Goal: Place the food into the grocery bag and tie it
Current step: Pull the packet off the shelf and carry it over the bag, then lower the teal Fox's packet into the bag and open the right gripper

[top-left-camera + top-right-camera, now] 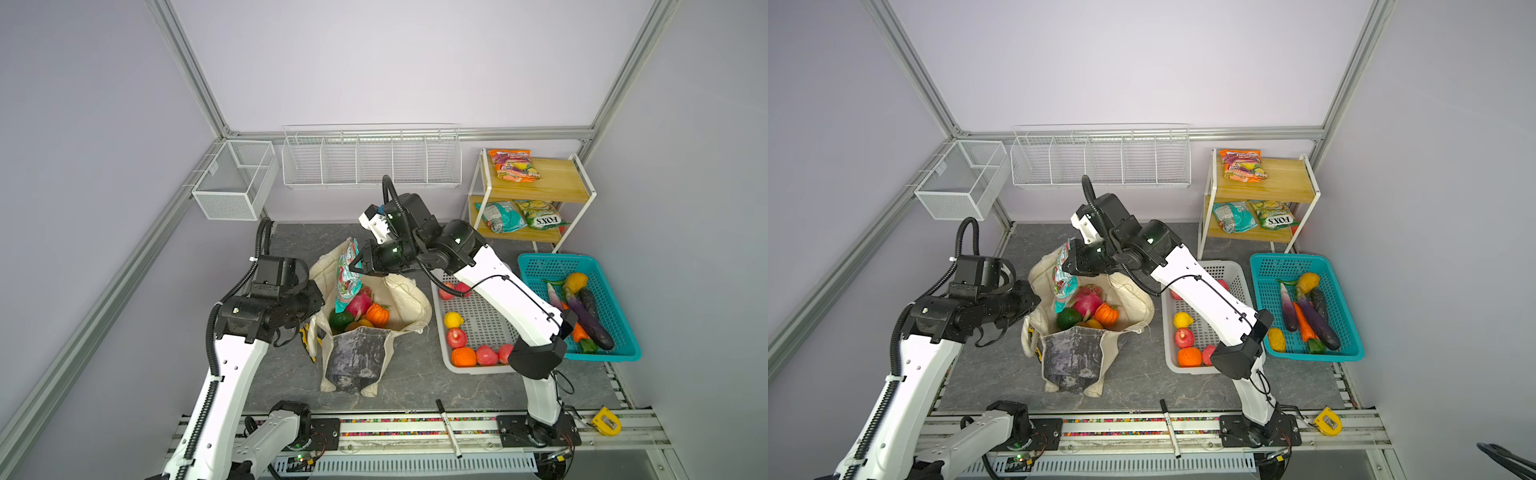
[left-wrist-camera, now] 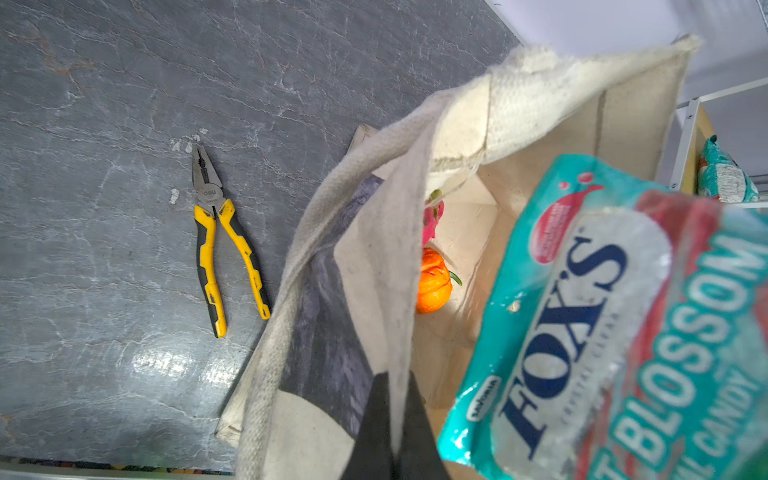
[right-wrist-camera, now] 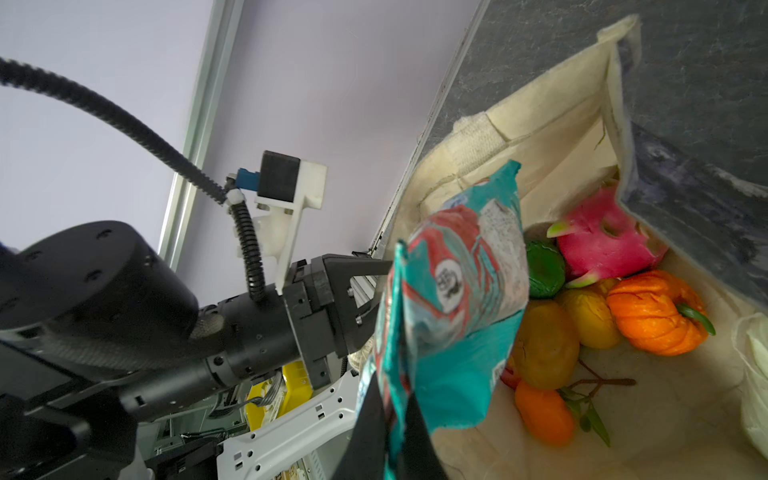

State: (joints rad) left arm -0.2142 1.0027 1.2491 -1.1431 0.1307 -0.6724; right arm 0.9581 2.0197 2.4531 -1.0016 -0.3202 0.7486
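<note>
Between the closed fingers of the right gripper (image 1: 354, 268), a crinkly teal snack packet (image 1: 347, 282) is hanging upright. Its lower end is reaching into the open mouth of the large floppy cream canvas grocery bag (image 1: 409, 299) just below that gripper. Under the packet, inside the bag, a pink dragon fruit (image 1: 359, 303), a small ribbed orange pumpkin (image 1: 377, 314) and a round green vegetable (image 1: 341, 321) are lying pressed together (the right wrist view is also showing yellowish and orange pieces beneath them). Across the bag's mouth from the right gripper, the left gripper (image 2: 397, 386) is pinching the bag's cream rim, its fingers shut on the fabric. The bag's grey-black marbled panel is facing away from both grippers, toward the near edge of the grey stone-patterned desk (image 1: 436, 382). Beside the left gripper, just outside the bag, yellow-and-black pliers (image 2: 216, 237) are lying flat on the desk.
</note>
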